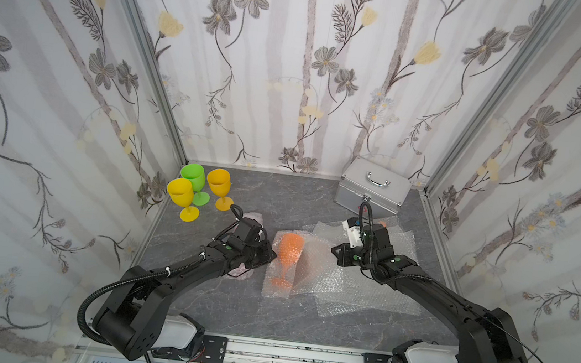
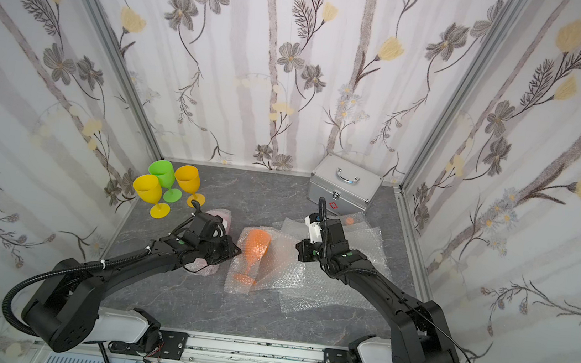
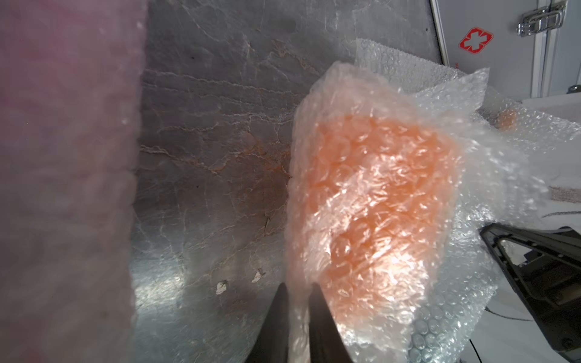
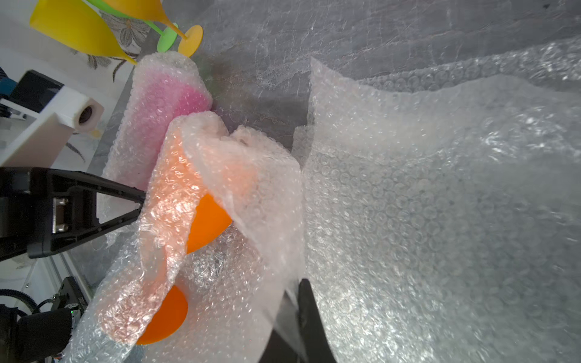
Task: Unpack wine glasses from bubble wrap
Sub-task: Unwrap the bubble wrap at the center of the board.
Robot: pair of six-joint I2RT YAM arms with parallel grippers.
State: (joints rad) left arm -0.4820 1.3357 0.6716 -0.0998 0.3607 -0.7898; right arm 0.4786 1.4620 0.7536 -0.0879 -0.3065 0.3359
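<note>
One orange goblet point(image 1: 288, 253) inside loose, crinkled bubble wrap point(image 1: 306, 266)

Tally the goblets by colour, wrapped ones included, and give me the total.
Green goblet: 1
Yellow goblet: 1
Amber-yellow goblet: 1
Orange goblet, partly wrapped: 1
Pink goblet, fully wrapped: 1
Total: 5

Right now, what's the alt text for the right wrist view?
An orange goblet lies partly uncovered in its bubble wrap, which the left gripper and right gripper pinch from opposite edges. A wrapped pink goblet lies on one side, loose flat sheets on the other.
</note>
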